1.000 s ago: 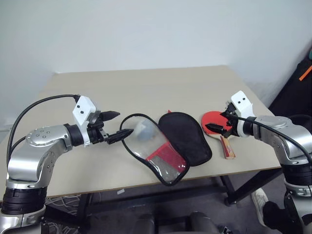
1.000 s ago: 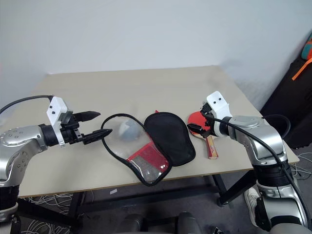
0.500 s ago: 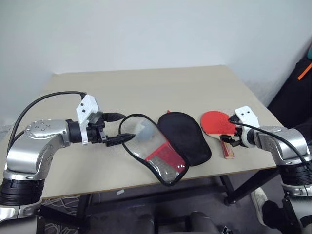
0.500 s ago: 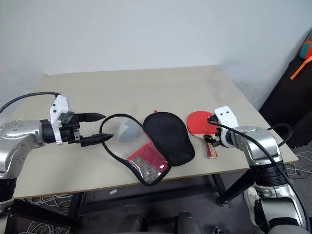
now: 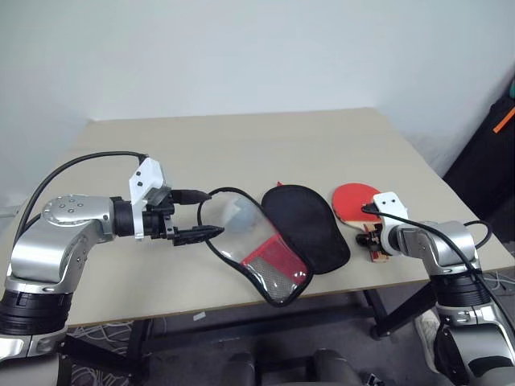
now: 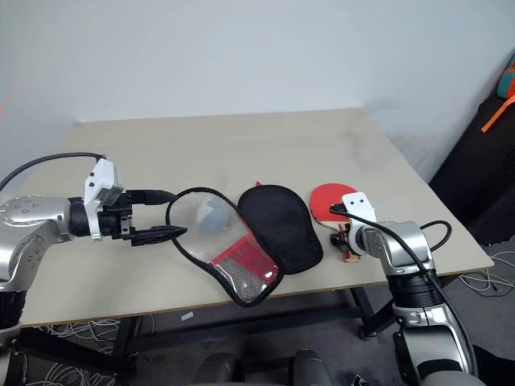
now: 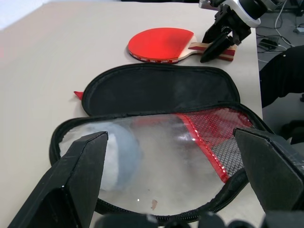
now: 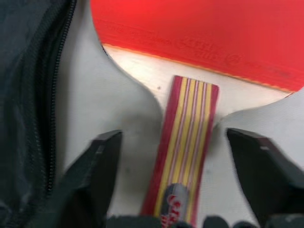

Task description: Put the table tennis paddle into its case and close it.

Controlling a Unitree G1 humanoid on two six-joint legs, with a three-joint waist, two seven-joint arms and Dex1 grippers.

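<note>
Left pincer [image 5: 195, 215] released wide, at the left rim of the case [image 5: 278, 241], which lies unzipped mid-table. Paddle [image 5: 360, 206] flat to its right, handle toward the near edge. Right pincer [image 8: 183, 156] part-open, fingers straddling the handle, nothing grasped yet; right arm is nearer.

The case [image 7: 161, 142] is lying open on the worktop [image 7: 42, 61] — clear side nearest, a pale grey-blue lump [image 7: 116, 152] showing under it. Beyond it the table tennis paddle [image 7: 161, 44] is resting flat, the right gripper [image 7: 216, 50] straddling its handle — fingers apart.
</note>
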